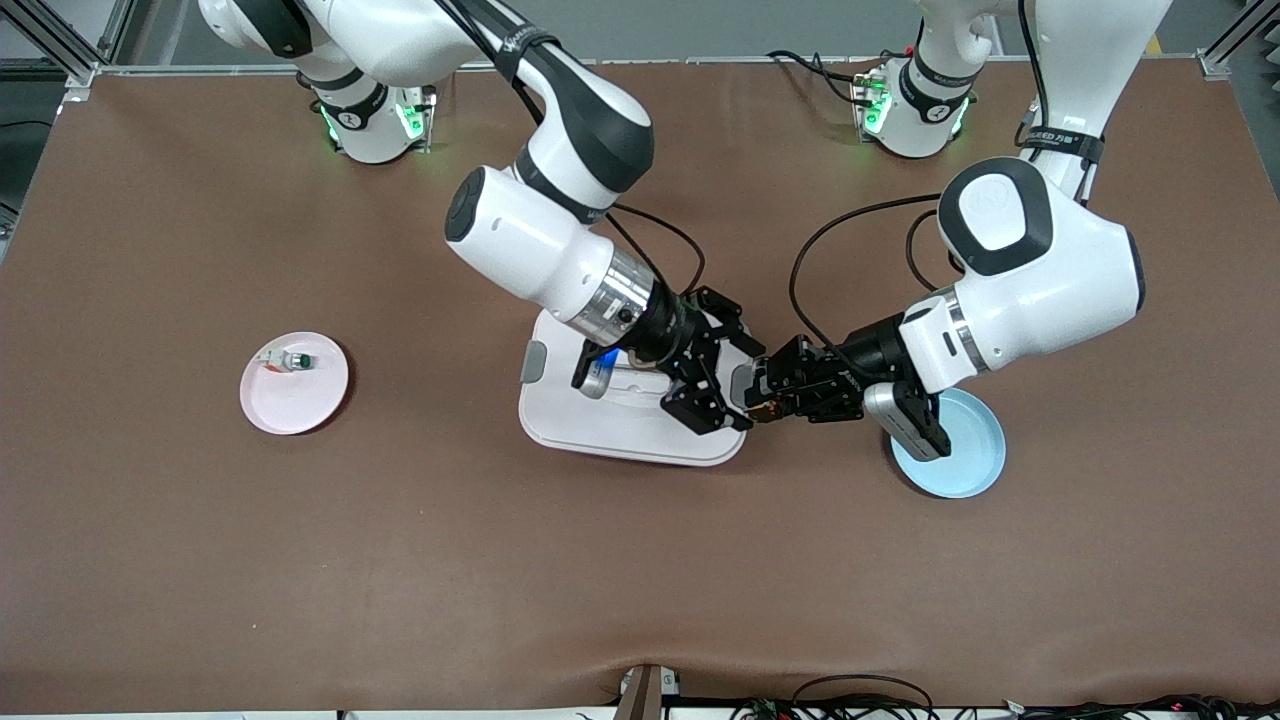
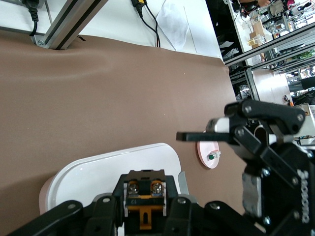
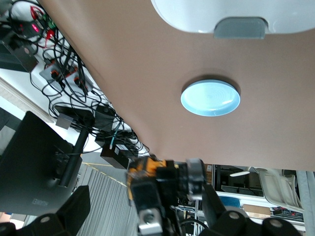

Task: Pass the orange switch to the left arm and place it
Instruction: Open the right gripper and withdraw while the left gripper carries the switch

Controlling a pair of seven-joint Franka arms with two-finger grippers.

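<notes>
The orange switch (image 1: 758, 405) is up in the air over the edge of the white box (image 1: 620, 415) at the left arm's end. My left gripper (image 1: 762, 393) is shut on it. In the left wrist view the switch (image 2: 142, 189) shows its black body, two screws and an orange tab between the fingers (image 2: 109, 209). My right gripper (image 1: 738, 378) stands open around the switch, its jaws spread wide and apart from it. In the right wrist view the switch (image 3: 147, 172) hangs between the spread fingers (image 3: 71, 211).
A pink plate (image 1: 300, 405) with a small white green-capped switch (image 1: 291, 361) lies on the left arm's side. A light blue plate (image 1: 960, 465) lies under the right arm's wrist, beside the box. A grey latch (image 3: 240, 27) sits on the box's side.
</notes>
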